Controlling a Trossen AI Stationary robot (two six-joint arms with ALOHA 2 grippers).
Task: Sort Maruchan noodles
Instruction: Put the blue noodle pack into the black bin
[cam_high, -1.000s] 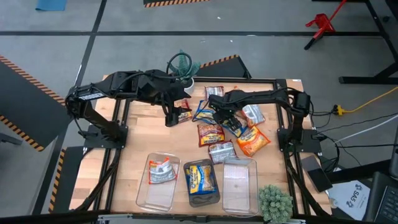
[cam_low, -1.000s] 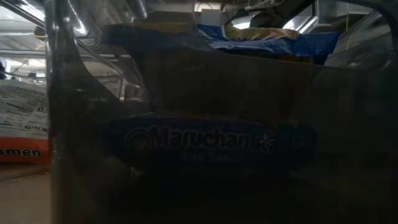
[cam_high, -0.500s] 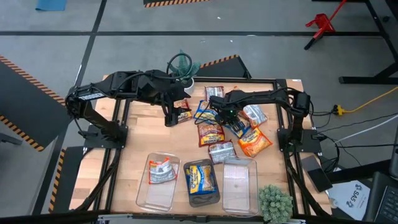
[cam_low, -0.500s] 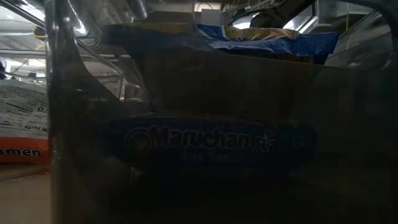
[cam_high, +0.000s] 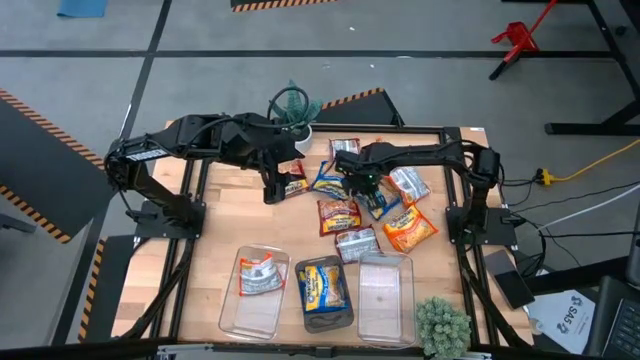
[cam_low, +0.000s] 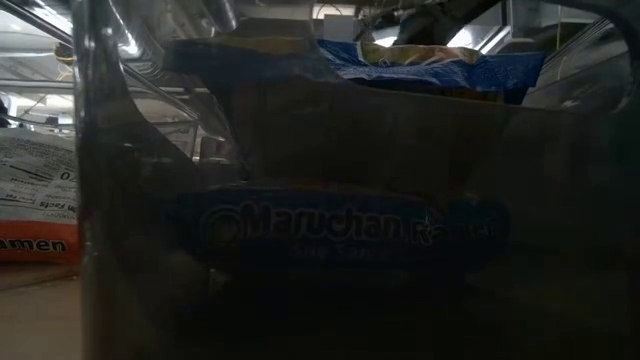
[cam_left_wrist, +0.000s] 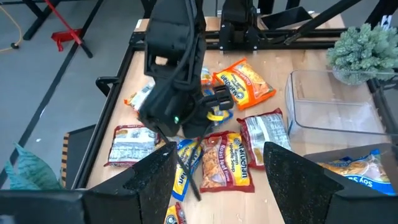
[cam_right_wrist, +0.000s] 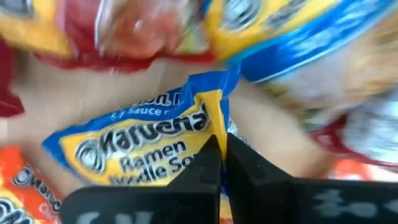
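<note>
Since a second ago the right gripper (cam_right_wrist: 222, 163) has closed, pinching the crinkly edge of a flat blue-and-yellow plastic noodle packet (cam_right_wrist: 140, 152) in the loose pile mid-counter (cam_high: 225, 225). Its long axis runs roughly crosswise to the fingers. Left gripper (cam_high: 272, 189) hovers spread apart over a red-and-yellow packet (cam_high: 293, 186) beside the pile.
</note>
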